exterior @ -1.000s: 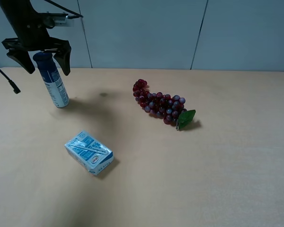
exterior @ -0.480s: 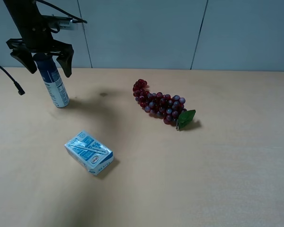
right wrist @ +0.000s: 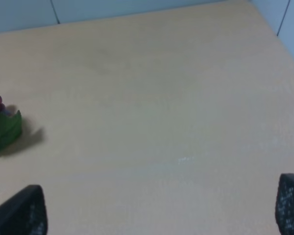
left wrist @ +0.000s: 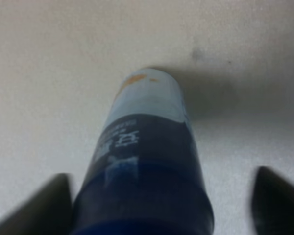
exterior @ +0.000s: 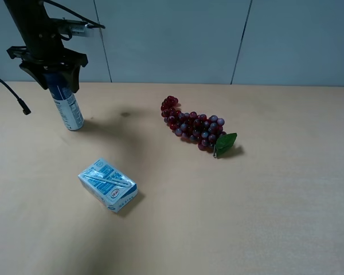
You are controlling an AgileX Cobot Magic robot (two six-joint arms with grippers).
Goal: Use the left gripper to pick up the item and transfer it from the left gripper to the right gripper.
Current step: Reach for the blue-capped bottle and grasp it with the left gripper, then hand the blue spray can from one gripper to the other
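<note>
Three things sit on the tan table (exterior: 275,217) in the overhead view. The can (exterior: 69,112), blue above with a white printed label below, stands upright at about ten o'clock on the tabletop, near the far edge. Its base looks to be on the table. Its cap is hidden, because the left gripper (exterior: 54,77) sits over it from above. The black fingers are drawn in tight against the can's top, so you have the can gripped. A loose black cable (exterior: 8,91) hangs at the can's nine o'clock and runs off the frame edge.

The light blue and white carton (exterior: 108,185) lies tilted at about eight o'clock, well apart from the can. The bunch of red grapes (exterior: 189,123) lies near the middle, a touch toward twelve o'clock. A green leaf (exterior: 225,143) is at its four o'clock end.

The left wrist view is badly blurred. The can (left wrist: 147,161) fills the middle, its print unreadable and its cap cut off. Two dark shapes at the corners are fingertips (left wrist: 34,210), mostly out of frame, and you cannot judge contact there.

The right gripper (right wrist: 157,210) is out of the overhead frame. Its wrist view shows only two dark fingertips (right wrist: 19,210), set wide apart with bare table between and holding nothing. The leaf (right wrist: 5,129) shows at the edge, with the grapes almost wholly cut off.
</note>
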